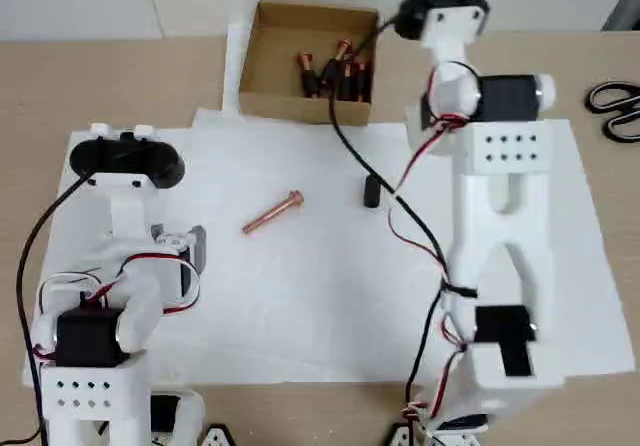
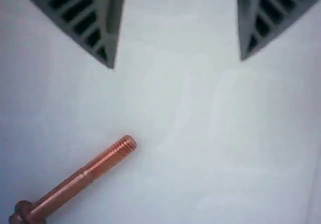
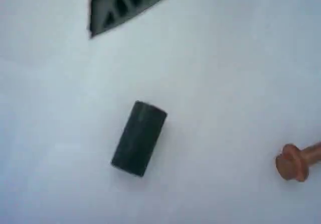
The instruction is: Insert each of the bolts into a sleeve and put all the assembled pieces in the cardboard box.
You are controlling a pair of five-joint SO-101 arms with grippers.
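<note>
We see the left gripper [image 2: 177,62] wide open, empty, near a long copper metal bolt [image 2: 75,181]; the right gripper [image 3: 103,25], beside a black cylindrical sleeve [image 3: 138,138], we cannot judge.

The bolt [image 2: 75,184] was copper-coloured metal with a soft sheen, its shank smooth and its tip finely threaded. The sleeve [image 3: 139,138] looked like black plastic or rubber, smooth and matt. The cardboard box [image 1: 250,61] was plain brown card with a dull finish. A white sheet [image 1: 320,306], matt and faintly creased, covered the pale wood-look table [image 1: 110,76]. The left pincer [image 2: 176,62] had grey, matt, slotted plastic fingers [image 2: 83,5]. The arms' shells [image 1: 505,216] were smooth white plastic.
</note>
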